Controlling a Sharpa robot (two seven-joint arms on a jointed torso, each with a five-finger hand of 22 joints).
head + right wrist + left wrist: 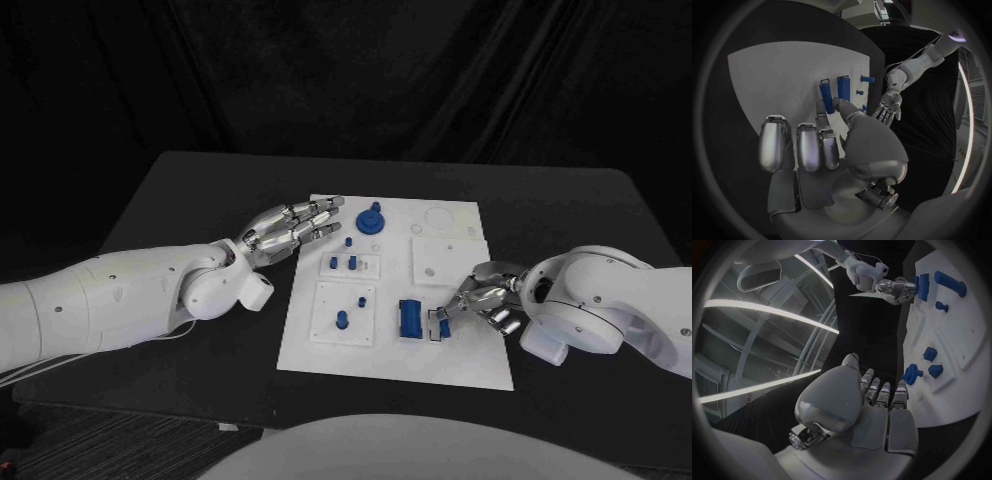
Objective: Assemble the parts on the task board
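- The white board (433, 360) lies in the middle of the black table (188, 190), with small blue parts standing in its recesses.
- The left hand (293, 228) hovers at the board's far left edge, fingers straight and side by side, holding nothing.
- The right hand (483, 297) is over the board's right side, fingertips at a thin blue bar (443, 327) beside a blue block (413, 320); I cannot tell whether they pinch it, as the fingers hide the contact.

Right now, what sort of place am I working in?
Probably a robotics test cell: a black table under dark drapes, one white task board with small blue parts, nothing domestic around.
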